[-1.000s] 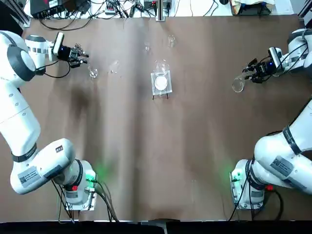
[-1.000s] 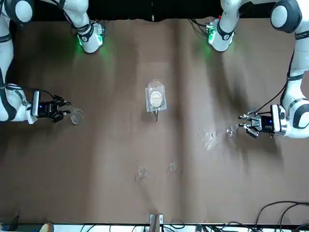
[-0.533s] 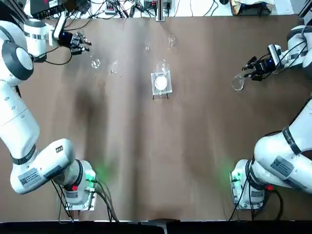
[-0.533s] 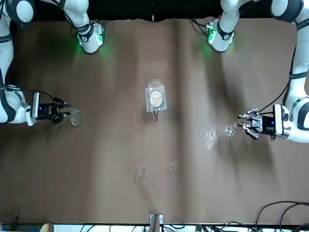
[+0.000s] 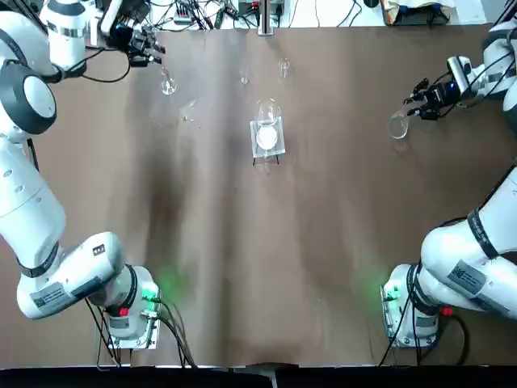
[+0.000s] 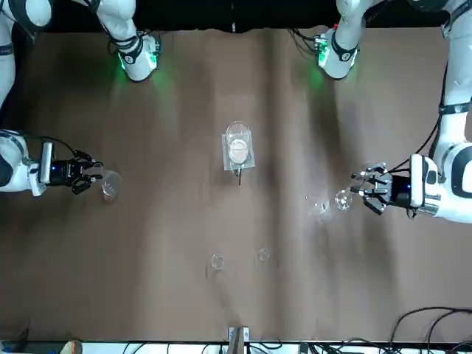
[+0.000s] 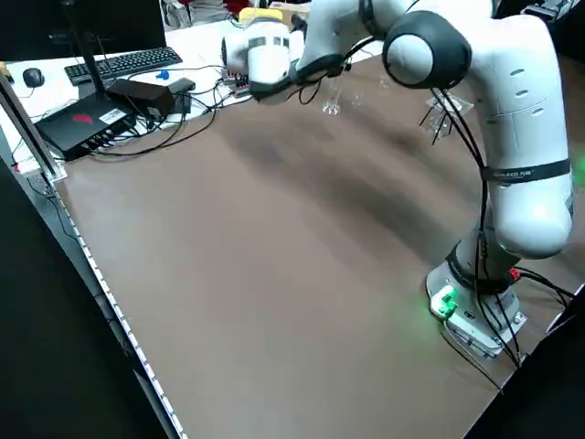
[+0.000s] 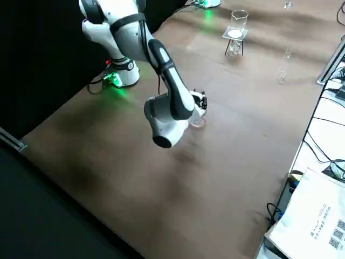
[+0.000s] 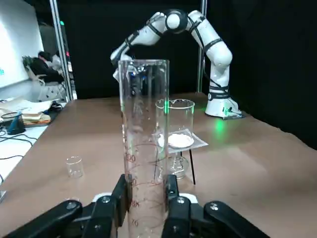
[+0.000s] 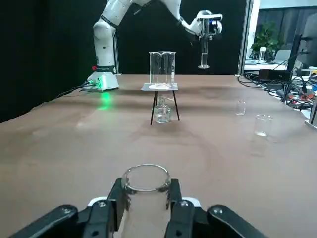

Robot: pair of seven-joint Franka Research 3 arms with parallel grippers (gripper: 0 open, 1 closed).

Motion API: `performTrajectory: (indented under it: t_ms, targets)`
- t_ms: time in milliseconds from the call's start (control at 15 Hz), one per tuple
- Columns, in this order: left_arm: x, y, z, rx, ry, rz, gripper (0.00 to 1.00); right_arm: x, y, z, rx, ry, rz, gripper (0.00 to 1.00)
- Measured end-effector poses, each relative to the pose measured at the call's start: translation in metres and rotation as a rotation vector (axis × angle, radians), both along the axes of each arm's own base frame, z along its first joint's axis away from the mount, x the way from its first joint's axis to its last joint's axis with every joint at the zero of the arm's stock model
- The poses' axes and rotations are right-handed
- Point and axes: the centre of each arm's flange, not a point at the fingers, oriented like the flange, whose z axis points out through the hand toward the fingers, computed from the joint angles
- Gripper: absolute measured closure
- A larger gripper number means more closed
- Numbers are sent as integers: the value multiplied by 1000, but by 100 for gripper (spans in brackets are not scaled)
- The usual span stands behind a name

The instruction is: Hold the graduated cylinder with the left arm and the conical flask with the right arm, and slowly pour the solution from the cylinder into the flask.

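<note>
The left gripper [image 9: 148, 191] is closed on the graduated cylinder [image 9: 144, 124]. Its two fingers press on the glass, one on each side, so they stand only as far apart as the glass is wide. The tall cylinder stands straight up in the grip, with its open top above the fingers and its foot [image 10: 203, 66] up off the table.

Well apart, across the table, the right gripper [image 10: 147, 193] is closed on the conical flask [image 10: 146, 189]. One finger touches each side of the glass, just under its round rim. The flask is not under the cylinder.

Between the two grippers, but closer to the robot's side than either one, is a little stand [image 10: 159, 87] with thin dark legs. A clear beaker [image 10: 162, 68] sits on top of it, with something white and round at the bottom. A small glass bottle [image 10: 163, 113] is under the stand.

Two tiny glass cups [image 10: 240, 108] [image 10: 263, 125] are also between the grippers, nearer to the left one. They are on the table past the stand, apart from each other.
</note>
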Motion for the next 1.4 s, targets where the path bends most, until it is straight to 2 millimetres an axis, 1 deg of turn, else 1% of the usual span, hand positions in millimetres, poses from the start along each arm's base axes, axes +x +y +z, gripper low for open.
performTrajectory:
  t_ms: [133, 200, 400, 533, 667, 800, 933, 1200, 1400]
  targets:
    - [3, -30, 22, 56, -6, -13, 66, 9, 6, 23, -37, 12, -4, 61]
    - [4, -46, 33, 96, -4, -19, 66, 14, 8, 38, -61, 15, -9, 61]
    - [2, -98, 60, 223, -27, -52, 66, 27, 23, 93, -135, 12, -11, 61]
    - [-3, -135, 73, 297, -36, -77, 66, 31, 36, 128, -195, 24, -1, 61]
    - [-9, -169, 82, 372, -23, -92, 66, 34, 53, 159, -257, 31, 5, 61]
    - [-16, -200, 89, 439, -10, -97, 66, 36, 76, 189, -311, 49, 16, 61]
    - [-22, -222, 92, 494, 3, -98, 66, 36, 94, 208, -343, 73, 19, 61]
    - [-36, -261, 96, 603, 17, -106, 66, 36, 130, 241, -428, 116, 15, 61]
    - [-47, -286, 101, 650, 1, -121, 66, 34, 148, 259, -454, 126, 12, 61]
